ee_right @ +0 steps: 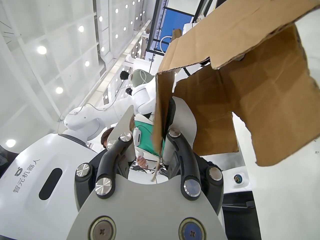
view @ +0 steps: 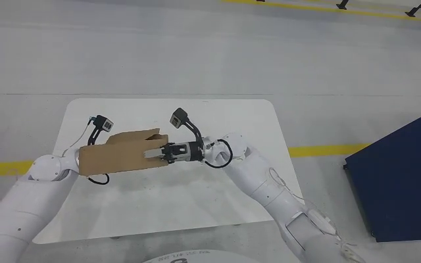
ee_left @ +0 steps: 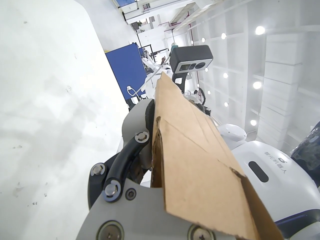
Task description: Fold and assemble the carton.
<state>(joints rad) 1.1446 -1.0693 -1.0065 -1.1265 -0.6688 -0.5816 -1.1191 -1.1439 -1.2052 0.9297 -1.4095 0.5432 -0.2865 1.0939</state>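
Between the two grippers: the carton (view: pixel 118 156), brown corrugated cardboard and only partly opened, spans from the left gripper (ee_left: pixel 153 123) to the right gripper (ee_right: pixel 153 114) over the table (view: pixel 217 118).
Left gripper: closed onto one end of the carton. One finger lies flat against a panel, and its partner is covered by the cardboard.
Right gripper: fingers spread. A single carton wall stands edge-on in the gap, against the dark pad of one finger and apart from the other.
Carton ahead of the right gripper: past the fingertips the panels bend into an open, unsquared shell. Loose flaps with ragged edges hang off it, not tucked in.
Carton at the left gripper: a long panel runs away from the palm, creased along its length. A flap with a chipped corner juts back past the palm.
Wrist camera (ee_left: pixel 191 58): the right arm's, a dark box on a stalk just beyond the carton's far end as seen from the left gripper.
Table: white with rounded corners, beneath both grippers.
Blue cabinet (view: pixel 388 177): on the floor, well apart from the right gripper, out past that arm's elbow.
Yellow floor line (view: pixel 322 150): runs between the table's edge and the blue cabinet.
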